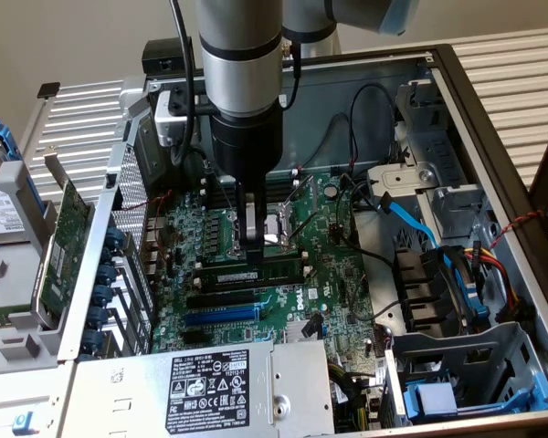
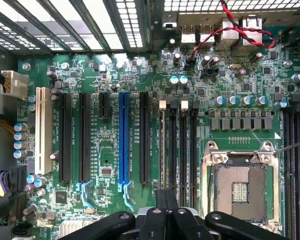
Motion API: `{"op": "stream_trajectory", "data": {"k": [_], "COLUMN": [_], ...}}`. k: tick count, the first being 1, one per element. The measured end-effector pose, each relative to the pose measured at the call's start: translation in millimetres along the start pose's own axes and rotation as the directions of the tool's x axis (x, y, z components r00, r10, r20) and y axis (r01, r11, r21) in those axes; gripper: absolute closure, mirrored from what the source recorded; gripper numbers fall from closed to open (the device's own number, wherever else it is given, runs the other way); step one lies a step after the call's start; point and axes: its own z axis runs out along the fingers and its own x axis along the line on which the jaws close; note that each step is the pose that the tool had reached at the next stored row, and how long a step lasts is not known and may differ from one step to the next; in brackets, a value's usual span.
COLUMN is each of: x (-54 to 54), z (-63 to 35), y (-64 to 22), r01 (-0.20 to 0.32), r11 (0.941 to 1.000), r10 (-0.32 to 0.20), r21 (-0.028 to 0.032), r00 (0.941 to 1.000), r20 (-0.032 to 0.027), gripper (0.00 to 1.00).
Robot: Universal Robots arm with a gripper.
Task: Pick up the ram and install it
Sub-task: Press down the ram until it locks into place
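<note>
The ram (image 1: 276, 272) is a narrow green stick with black chips. It stands on edge along the memory slot nearest the long expansion slots of the motherboard (image 1: 347, 274). My gripper (image 1: 254, 257) comes straight down onto the ram's middle, with its fingers pressed together around the top edge. In the wrist view the ram (image 2: 163, 150) shows only as a thin line running away from the gripper (image 2: 166, 200). That line lies over the first of several black memory slots. I cannot tell how deep the ram sits in the slot.
The open CPU socket (image 1: 281, 233) (image 2: 238, 190) lies just beyond the memory slots. A green expansion card (image 1: 68, 233) leans outside the case at the exterior view's left. The power supply (image 1: 210, 383) sits in front. Blue cables (image 1: 411, 224) and drive cages fill the exterior view's right.
</note>
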Motion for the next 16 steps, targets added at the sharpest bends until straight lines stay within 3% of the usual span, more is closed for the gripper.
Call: {"op": "stream_trajectory", "data": {"k": [2,4,6,16], "x": [0.0,0.0,-0.1,0.1], "z": [0.4,0.7,1.4,3.2], "y": [0.0,0.1,0.5,3.3], "r01": [0.000,-0.001,-0.001,-0.001], "r11": [1.0000,0.9999,0.9998,0.9997], "r10": [0.000,0.001,0.001,0.001], "r21": [0.0067,0.0171,0.0222,0.0243], "r00": [1.0000,1.0000,1.0000,1.0000], "r20": [-0.0048,-0.0043,-0.0037,-0.0010], "gripper": [0.90,0.90,0.90,0.90]}}
